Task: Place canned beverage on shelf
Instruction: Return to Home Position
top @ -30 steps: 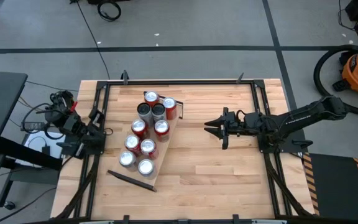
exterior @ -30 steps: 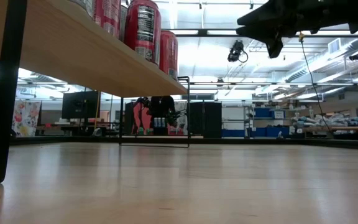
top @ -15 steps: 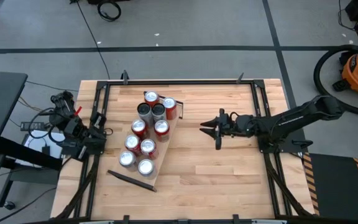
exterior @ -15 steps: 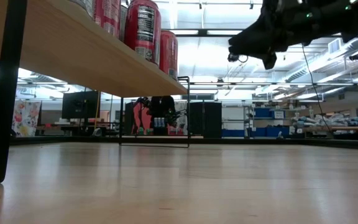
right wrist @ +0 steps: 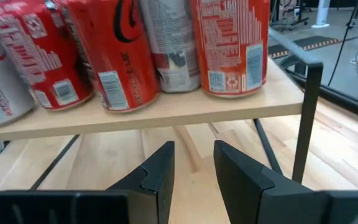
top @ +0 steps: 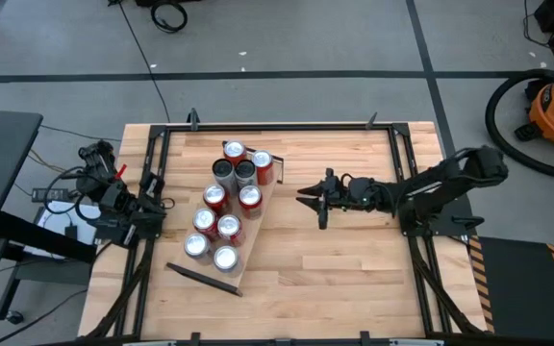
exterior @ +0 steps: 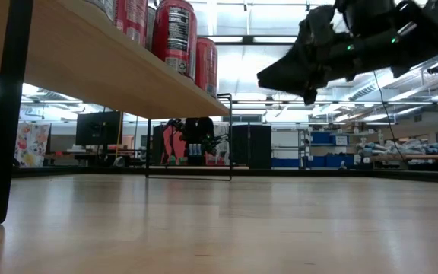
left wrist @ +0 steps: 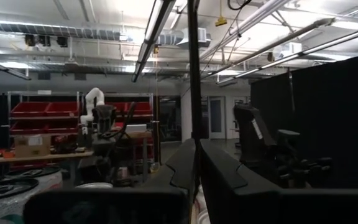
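Red Coca-Cola can (right wrist: 114,53) on shelf (right wrist: 166,116)

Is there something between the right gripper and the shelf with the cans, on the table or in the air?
Nothing visible. Between the right gripper and the shelf lies only bare table. The gripper is open and empty, and the cans stand on the shelf.

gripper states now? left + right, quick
Left gripper: shut, holding nothing, at the table's left edge.
Right gripper: open, holding nothing, facing the shelf.
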{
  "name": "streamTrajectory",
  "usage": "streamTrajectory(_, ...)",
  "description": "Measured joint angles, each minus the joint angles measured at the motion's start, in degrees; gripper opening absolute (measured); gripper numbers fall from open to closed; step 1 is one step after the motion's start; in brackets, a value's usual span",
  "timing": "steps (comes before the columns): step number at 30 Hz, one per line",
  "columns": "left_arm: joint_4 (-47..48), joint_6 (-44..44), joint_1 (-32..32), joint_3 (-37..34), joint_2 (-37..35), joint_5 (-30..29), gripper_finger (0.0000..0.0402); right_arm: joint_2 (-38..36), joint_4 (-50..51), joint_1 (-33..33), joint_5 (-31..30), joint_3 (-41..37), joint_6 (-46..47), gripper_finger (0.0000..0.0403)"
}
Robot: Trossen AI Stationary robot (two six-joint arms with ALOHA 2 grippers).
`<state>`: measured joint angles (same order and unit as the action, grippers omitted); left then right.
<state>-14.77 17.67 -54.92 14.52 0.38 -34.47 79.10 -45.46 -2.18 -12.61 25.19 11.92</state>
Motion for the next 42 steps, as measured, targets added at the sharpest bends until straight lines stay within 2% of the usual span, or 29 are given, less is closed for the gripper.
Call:
streamTrajectory(3, -0.02, 0.01, 0.0, 0.0, 0.0, -0.65, 0.0032, 2.45, -3.24, 1.68, 3.63, 0.0, 0.46, 0.0122)
streamTrajectory(8, 0.01, -0.03, 0.0, 0.0, 0.0, -0.83, 0.0032, 0.15, -3.43, 6.47, 17.23, 0.0, 4.8, 0.0122)
streamTrajectory(10, 0.01, -0.03, 0.0, 0.0, 0.0, -1.21, 0.0032, -0.84, -3.27, 6.91, 18.55, 0.0, 4.88, 0.0122)
streamTrajectory(15, 0.16, -0.4, 0.0, 0.0, 0.0, -1.89, 0.0032, -5.4, 3.66, 6.82, 18.65, 0.0, 5.06, 0.0122)
streamTrajectory(27, 1.22, -2.01, 0.0, 0.02, 0.0, -1.89, 0.0032, -20.55, 20.61, 2.27, 8.25, -0.87, 4.69, 0.0122)
streamTrajectory(30, 1.36, -2.71, 0.0, 0.02, 0.0, -1.89, 0.0032, -24.9, 19.38, 1.6, 6.6, -4.84, 4.85, 0.0122)
streamTrajectory(35, 1.47, -3.06, 0.0, 0.02, 0.0, -1.87, 0.0032, -32.12, 10.3, 1.45, 6.24, -12.76, 4.9, 0.0122)
streamTrajectory(42, 1.48, -3.03, -0.01, 0.02, 0.0, -1.89, 0.0032, -40.05, 10.67, 1.45, 6.48, -17.57, 6.38, 0.0122)
